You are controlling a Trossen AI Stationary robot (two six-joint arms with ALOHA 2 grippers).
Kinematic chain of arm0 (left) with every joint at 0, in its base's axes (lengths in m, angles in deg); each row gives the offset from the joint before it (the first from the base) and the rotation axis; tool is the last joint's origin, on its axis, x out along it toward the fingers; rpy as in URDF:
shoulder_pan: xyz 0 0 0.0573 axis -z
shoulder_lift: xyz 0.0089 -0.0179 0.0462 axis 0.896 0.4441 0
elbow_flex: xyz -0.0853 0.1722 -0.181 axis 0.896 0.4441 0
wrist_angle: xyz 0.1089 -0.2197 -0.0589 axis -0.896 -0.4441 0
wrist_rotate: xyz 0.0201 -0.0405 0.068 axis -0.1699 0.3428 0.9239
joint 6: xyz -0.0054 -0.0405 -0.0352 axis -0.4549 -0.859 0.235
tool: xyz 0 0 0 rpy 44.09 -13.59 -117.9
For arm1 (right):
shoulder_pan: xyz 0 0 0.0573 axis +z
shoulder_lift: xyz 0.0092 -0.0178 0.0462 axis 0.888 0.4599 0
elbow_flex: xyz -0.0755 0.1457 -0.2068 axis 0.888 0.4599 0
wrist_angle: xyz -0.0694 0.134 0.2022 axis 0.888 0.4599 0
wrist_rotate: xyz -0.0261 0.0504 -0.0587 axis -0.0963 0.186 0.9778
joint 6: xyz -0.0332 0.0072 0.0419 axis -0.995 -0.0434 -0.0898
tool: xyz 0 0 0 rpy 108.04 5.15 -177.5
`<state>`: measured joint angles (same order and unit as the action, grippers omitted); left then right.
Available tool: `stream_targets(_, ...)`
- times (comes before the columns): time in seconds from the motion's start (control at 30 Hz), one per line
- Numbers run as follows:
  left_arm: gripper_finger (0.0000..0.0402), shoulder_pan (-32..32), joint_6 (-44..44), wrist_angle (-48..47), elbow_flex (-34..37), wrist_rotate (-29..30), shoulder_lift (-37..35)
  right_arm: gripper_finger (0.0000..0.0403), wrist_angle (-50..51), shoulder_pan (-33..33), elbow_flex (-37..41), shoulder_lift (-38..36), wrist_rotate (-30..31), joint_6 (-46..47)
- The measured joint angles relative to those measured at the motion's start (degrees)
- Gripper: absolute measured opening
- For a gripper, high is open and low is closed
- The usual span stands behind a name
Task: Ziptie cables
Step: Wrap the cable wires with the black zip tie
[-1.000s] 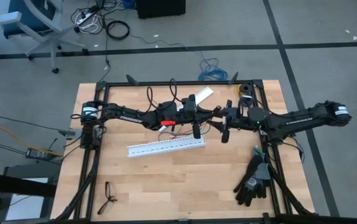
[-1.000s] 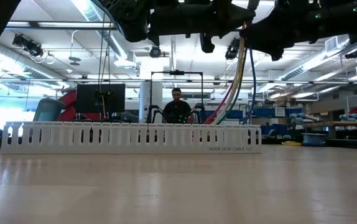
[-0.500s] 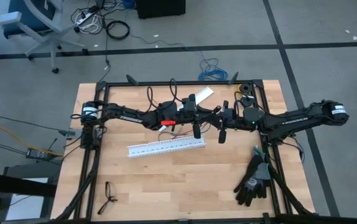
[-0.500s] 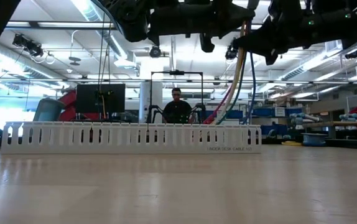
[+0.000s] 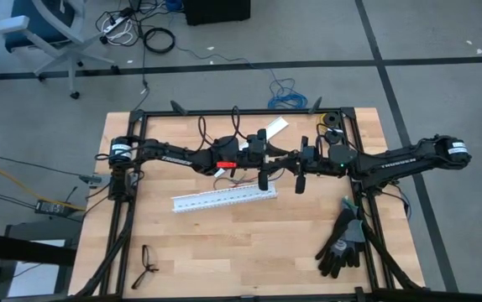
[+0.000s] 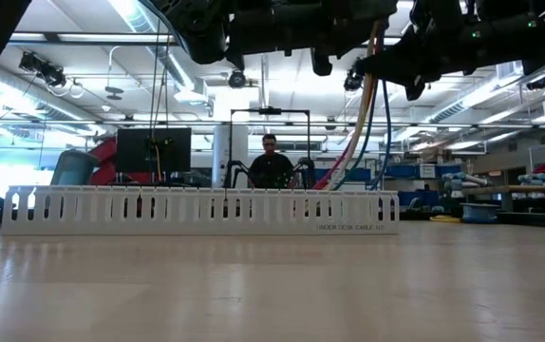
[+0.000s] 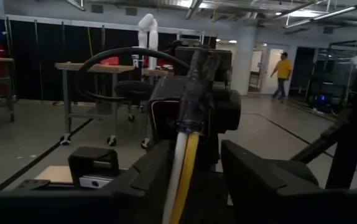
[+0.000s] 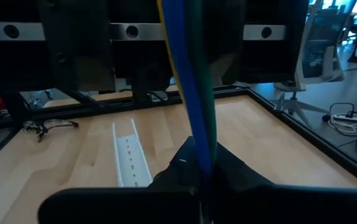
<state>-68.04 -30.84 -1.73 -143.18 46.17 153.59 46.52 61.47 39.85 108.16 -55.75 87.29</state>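
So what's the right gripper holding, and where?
The cables, pinched partway along their blue and green strands in the shut jaws of the right gripper.

The table (image 5: 224, 243) is seen to be pale, matt wood with visible grain. The slotted duct (image 5: 224, 200) appears as white, smooth plastic. The cables (image 8: 194, 106) are sheathed in glossy plastic. The gloves (image 5: 342, 245) look like matt cloth.

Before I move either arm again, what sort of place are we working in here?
Most likely a large robotics lab or workshop hall. Beyond the wooden table the low view shows high ceilings with strip lights, another framed rig with a person seated at it, and the high view shows loose floor cables.
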Motion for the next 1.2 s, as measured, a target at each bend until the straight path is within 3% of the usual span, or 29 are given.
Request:
stream_targets(0.17,0.0193,-0.17,0.09,0.05,0.0,-0.18,0.0,0.0001,0.52,-0.02,0.01,-0.99,-0.05,0.01)
stream_targets(0.33,0.0208,-0.79,3.91,-1.66,0.0,-0.09,-1.44,0.0001,5.13,-0.02,0.0,-5.65,1.77,-0.01)
stream_targets(0.67,0.0208,-3.92,11.97,-26.4,0.09,1.81,-12.67,0.0,33.09,-0.04,-0.18,-23.73,15.04,-0.24)
stream_targets(0.93,0.0208,-7.59,16.72,-44.95,0.09,8.44,-20.82,0.0,63.51,-0.04,-12.75,-31.51,25.91,0.33)
stream_targets(1.2,0.0208,-10.12,16.35,-49.91,6.83,10.14,-26.2,0.0,80.6,-0.93,-28.54,-24.57,30.5,-0.07)
